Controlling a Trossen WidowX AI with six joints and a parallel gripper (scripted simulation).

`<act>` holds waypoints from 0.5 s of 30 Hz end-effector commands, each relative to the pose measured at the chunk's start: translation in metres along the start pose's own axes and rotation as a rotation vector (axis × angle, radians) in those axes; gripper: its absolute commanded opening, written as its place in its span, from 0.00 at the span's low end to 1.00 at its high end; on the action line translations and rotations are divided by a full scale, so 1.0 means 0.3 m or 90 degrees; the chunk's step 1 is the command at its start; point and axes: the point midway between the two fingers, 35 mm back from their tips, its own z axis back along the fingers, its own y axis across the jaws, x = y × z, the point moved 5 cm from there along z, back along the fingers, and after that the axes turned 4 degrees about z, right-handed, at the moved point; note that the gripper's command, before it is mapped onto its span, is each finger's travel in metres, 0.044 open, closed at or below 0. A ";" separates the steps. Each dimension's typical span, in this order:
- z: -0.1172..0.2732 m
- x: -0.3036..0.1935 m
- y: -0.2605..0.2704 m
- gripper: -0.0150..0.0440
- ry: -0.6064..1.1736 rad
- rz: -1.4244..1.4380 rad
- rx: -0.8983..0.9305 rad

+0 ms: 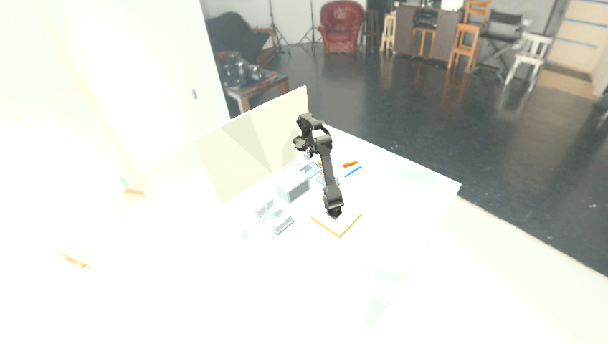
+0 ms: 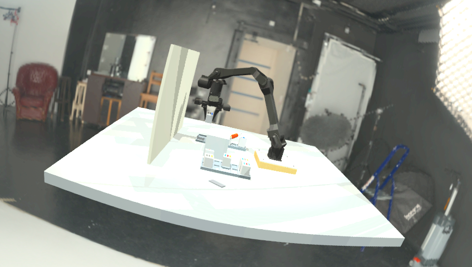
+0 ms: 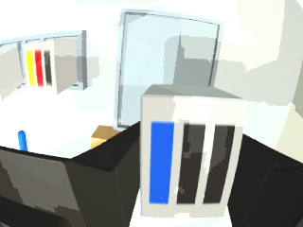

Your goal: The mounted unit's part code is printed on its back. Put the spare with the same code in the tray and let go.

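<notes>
Top view: the arm rises at centre frame. The gripper point(image 1: 305, 150) hangs high above the table point(image 1: 396, 221), clamped on a small pale block, the spare point(image 1: 307, 155). The tray point(image 1: 310, 169) lies just below and right of the gripper. The mounted unit point(image 1: 293, 187) stands below and left of it.

Exterior view: the gripper point(image 2: 211, 114) sits at upper centre, well above the table, beside the tall cream panel point(image 2: 172, 99). The spare point(image 2: 209, 117) hangs between the fingers. The rack of other spares point(image 2: 225, 163) stands at centre frame.

Wrist view: the jaws stand partly closed on the spare point(image 3: 191, 151), which fills the centre and shows one blue and two black stripes. The tray point(image 3: 169, 66) lies in the upper centre, directly beyond the spare. A neighbouring block with yellow, red and dark stripes point(image 3: 40, 68) sits at upper left.

Risks: release from this height would likely bounce or tip the spare out of the tray. Lateral drift during descent could land it on the tray rim. The mounted unit's code is not visible here, so a mismatch cannot be excluded.
</notes>
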 end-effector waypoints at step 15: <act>-0.047 -0.002 0.001 0.25 0.002 0.004 0.002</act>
